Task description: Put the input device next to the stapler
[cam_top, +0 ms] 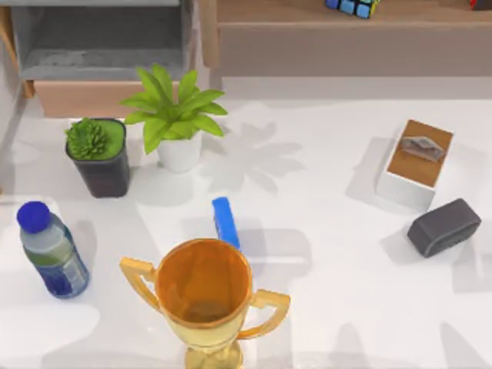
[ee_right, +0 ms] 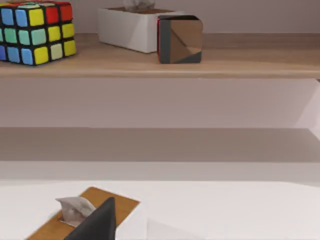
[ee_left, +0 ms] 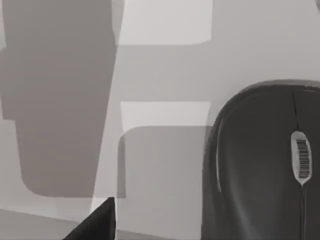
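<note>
Left pincer (ee_left: 102, 222) of unreadable spread just beside the black mouse (ee_left: 265, 165), bare white tabletop (ee_left: 165, 70) beyond

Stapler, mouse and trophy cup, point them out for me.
stapler (cam_top: 224, 221), top view, middle of the blue bar.
mouse (ee_left: 260, 165), left wrist view, its dark top shell.
trophy cup (cam_top: 201, 286), top view, inside the bowl.

1. Blue stapler (cam_top: 224, 221) at centre, lying lengthwise just behind gold trophy cup (cam_top: 204, 286).
2. Water bottle (cam_top: 51, 250) at lower left.
3. Two potted plants (cam_top: 177, 115) upper left.
4. Tissue box (cam_top: 416, 163) and dark grey block (cam_top: 443, 227) at right.
</note>
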Robot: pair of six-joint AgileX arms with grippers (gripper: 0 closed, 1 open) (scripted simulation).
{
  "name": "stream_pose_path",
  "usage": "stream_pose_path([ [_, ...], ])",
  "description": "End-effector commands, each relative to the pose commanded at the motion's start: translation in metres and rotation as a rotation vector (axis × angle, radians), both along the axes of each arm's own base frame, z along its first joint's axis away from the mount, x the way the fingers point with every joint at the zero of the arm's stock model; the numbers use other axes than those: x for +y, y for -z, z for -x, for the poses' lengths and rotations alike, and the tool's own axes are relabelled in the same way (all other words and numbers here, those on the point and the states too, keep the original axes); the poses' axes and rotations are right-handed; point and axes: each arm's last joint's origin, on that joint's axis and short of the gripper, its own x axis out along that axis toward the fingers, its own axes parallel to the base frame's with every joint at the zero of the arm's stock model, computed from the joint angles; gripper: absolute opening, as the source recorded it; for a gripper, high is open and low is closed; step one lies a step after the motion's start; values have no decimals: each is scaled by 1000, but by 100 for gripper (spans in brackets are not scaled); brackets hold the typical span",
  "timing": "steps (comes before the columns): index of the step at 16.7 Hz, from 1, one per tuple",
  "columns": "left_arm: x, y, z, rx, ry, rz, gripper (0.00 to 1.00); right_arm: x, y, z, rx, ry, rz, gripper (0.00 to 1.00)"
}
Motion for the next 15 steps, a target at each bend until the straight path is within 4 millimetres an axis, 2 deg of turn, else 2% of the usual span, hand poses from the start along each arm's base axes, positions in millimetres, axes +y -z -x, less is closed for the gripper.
stream_pose_path([
  [13,0,0,0,0,0,0,2,0,0,0,0,0,0,100],
  [15,0,0,0,0,0,0,0,0,0,0,0,0,0,100],
])
